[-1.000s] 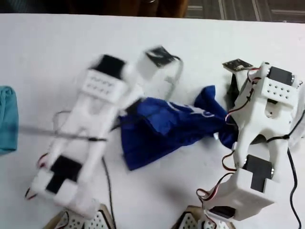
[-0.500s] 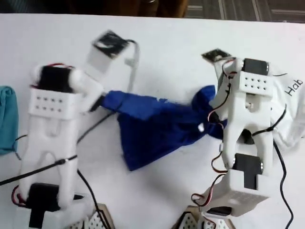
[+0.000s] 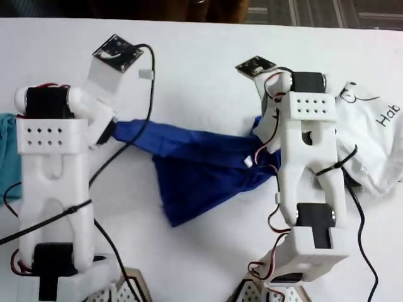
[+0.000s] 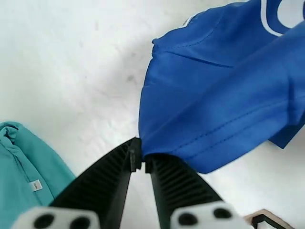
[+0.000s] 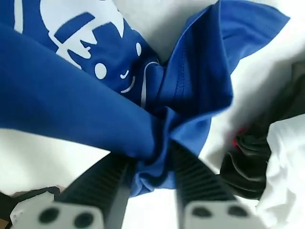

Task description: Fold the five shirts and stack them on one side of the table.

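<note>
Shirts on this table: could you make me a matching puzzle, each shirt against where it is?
Things: 1 blue shirt; 2 teal shirt; 3 white shirt.
Places: a at the table edge beyond the left arm; b pinched by the left gripper and the right gripper; c beside the right arm, on its outer side.
Pairs: 1-b; 2-a; 3-c.

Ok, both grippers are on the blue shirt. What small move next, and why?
Probably ease the two arms a little farther apart before laying it down. The left gripper pinches one corner of the blue shirt and the right gripper is shut on a bunched end, yet the cloth between them lies folded over.
</note>
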